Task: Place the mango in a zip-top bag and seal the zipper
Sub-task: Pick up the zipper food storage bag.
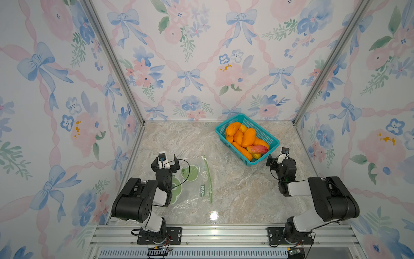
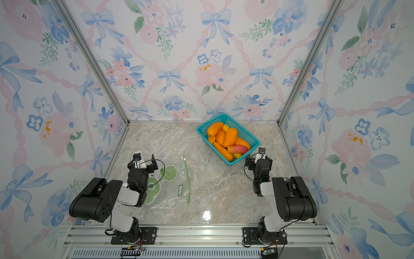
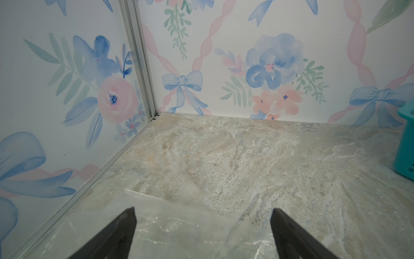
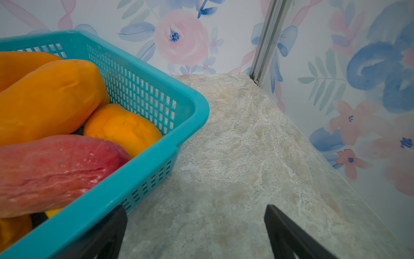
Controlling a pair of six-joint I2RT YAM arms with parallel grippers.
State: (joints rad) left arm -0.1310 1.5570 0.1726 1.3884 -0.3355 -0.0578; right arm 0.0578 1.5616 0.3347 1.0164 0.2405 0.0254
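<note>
My right hand (image 4: 193,214), the nearer, was spread, empty | red-pink oblong mango (image 4: 56,170) lay crosswise just left, in teal mesh basket (image 4: 195,107)

We looked steeply down from the front in both top views (near-twins), covering the whole surface (image 1: 235,190). Wrist cameras sat low, facing the back wall (image 3: 235,33), sharing the basket (image 4: 143,85).

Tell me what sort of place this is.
Likely a robot test booth: two arms bolted to a metal rail, flower-print panels on three sides, and a marble-look table with a basket of mangoes and a zip bag.
</note>
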